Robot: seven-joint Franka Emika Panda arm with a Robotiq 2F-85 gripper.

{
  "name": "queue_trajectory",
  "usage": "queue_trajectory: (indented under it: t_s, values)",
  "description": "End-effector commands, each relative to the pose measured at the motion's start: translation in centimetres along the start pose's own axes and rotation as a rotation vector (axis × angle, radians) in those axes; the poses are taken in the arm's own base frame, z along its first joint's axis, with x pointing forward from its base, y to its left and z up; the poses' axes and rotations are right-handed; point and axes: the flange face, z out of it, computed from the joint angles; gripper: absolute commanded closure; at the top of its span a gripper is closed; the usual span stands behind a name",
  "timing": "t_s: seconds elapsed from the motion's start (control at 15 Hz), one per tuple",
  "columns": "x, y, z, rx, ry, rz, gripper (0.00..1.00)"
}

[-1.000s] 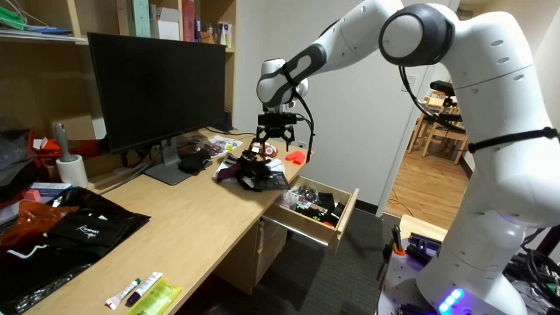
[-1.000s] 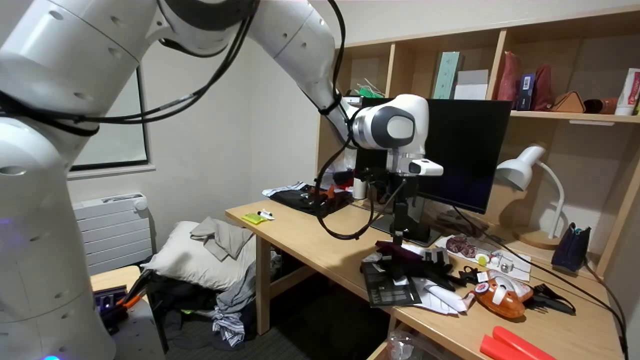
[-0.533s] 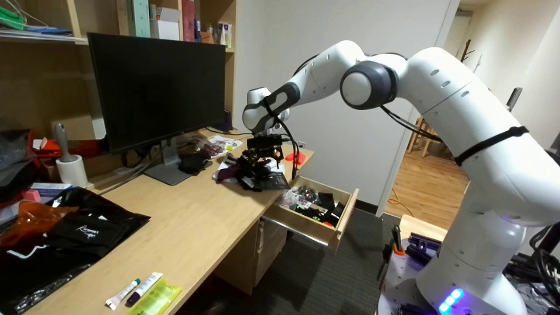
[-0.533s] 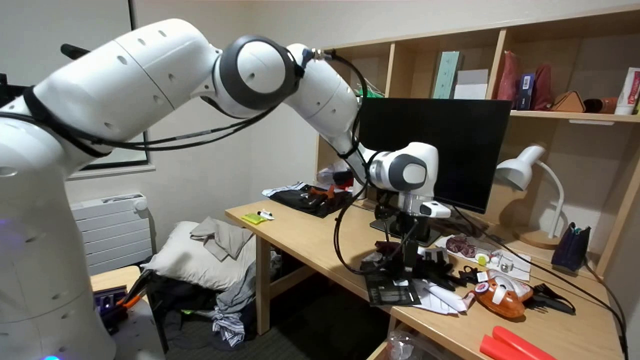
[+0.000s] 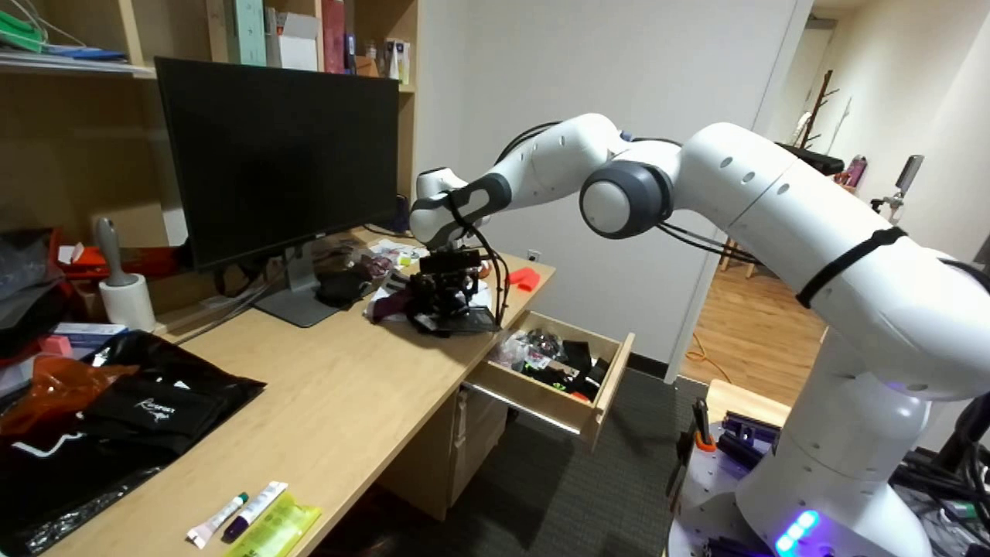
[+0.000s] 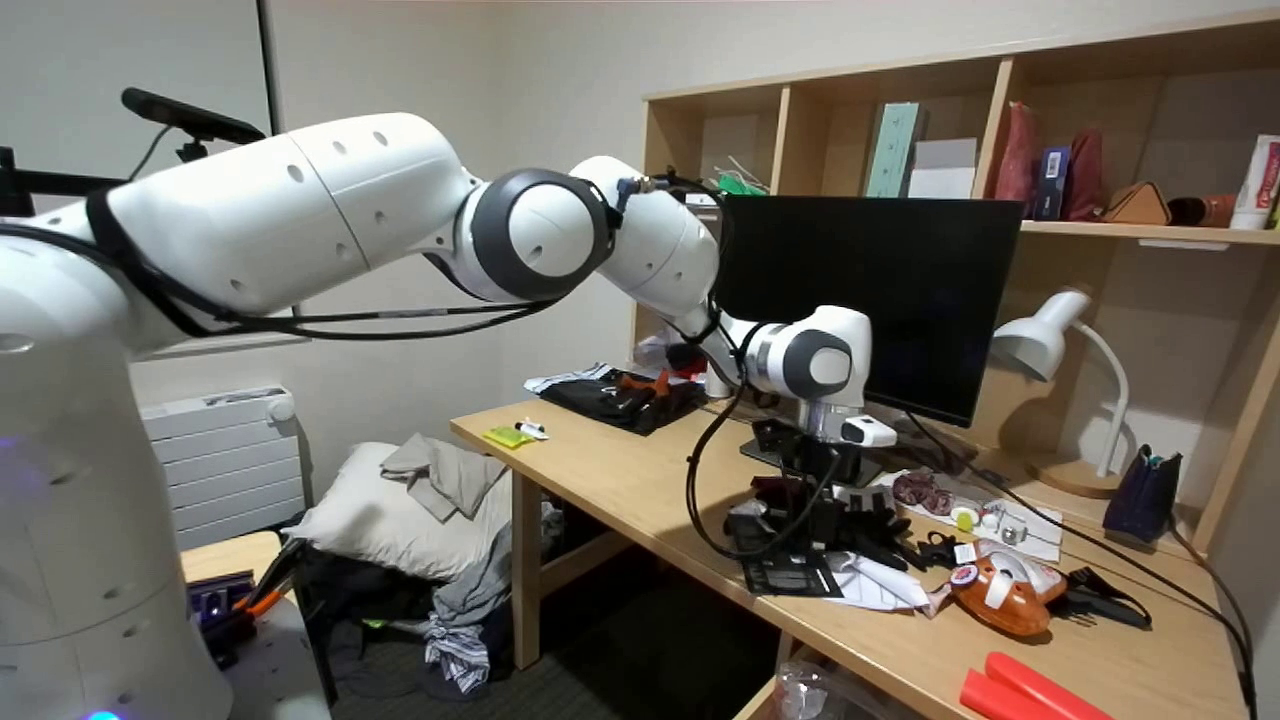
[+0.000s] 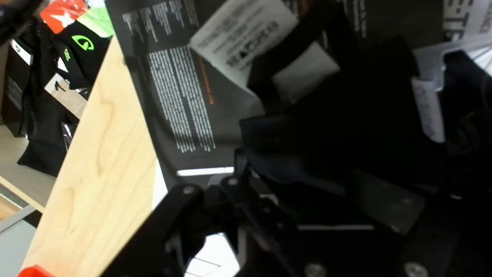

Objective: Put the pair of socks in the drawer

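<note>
Black soft fabric (image 7: 346, 123) with pale tags lies bunched on the desk pile in the wrist view. It looks like the pair of socks, but its outline is lost in the dark and no red shows on it. My gripper (image 5: 447, 303) points down into this pile. It also shows in an exterior view (image 6: 815, 530). In the wrist view one finger (image 7: 246, 200) stands at the fabric's left edge, apparently spread. The far finger is hidden in the dark. The drawer (image 5: 611, 391) is pulled open below the desk edge, with black items inside. Its wood shows in the wrist view (image 7: 23, 194).
A black printed card (image 7: 184, 107) and white paper lie under the fabric. Dark maroon cloth (image 5: 390, 304) is beside the gripper. An orange-brown object (image 6: 1010, 590) and red pieces (image 6: 1030, 690) lie on the desk (image 5: 348, 387). The monitor (image 5: 286, 155) stands behind.
The arm has lowered, and my gripper has come down from above into the pile. The pile and its black card have shifted slightly toward the monitor side. The drawer has not moved.
</note>
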Motion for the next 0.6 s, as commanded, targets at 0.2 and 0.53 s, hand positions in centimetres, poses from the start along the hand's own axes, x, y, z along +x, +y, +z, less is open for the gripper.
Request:
queue_trajectory:
  t_s: [0.2,0.53]
  values:
    - [1.9,1.4,-4.8,0.014,-0.007,0.013,0.87]
    - [2.6,2.7,-6.6,0.036,-0.032,0.008,0.97]
